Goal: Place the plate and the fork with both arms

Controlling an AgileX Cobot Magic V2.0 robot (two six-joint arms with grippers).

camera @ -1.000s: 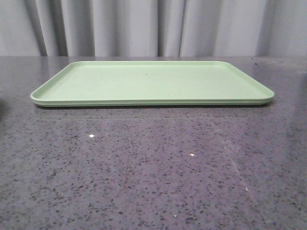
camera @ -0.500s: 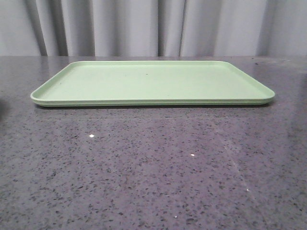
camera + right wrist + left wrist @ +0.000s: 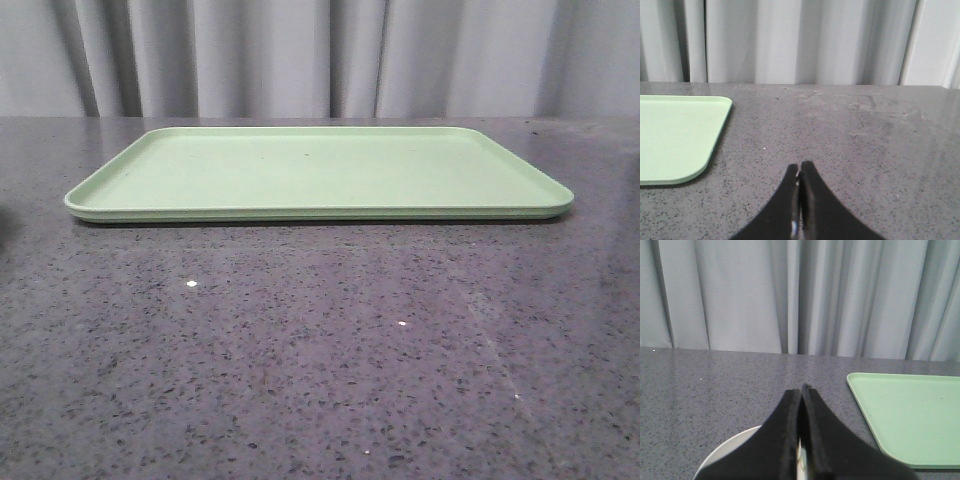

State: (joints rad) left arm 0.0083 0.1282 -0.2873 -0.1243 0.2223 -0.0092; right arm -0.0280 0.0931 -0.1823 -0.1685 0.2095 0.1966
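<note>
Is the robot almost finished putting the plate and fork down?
Not yet. The green tray holds nothing. The left gripper is shut, with the plate peeking out beneath it on the table. The right gripper is shut too, above bare table. No fork shows anywhere. So both placings are left.

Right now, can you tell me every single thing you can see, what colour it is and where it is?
tray: one, light green, flat on the table, nothing on it.
plate: one, pale cream rim showing only in the left wrist view, under the left pincer, off the tray.
table: one, dark grey speckled, under everything.
curtain: one, grey, behind the table.
fork: none visible in any view.
left pincer: one, black, fingers together, over the plate.
right pincer: one, black, fingers together, over bare table beside the tray.
</note>
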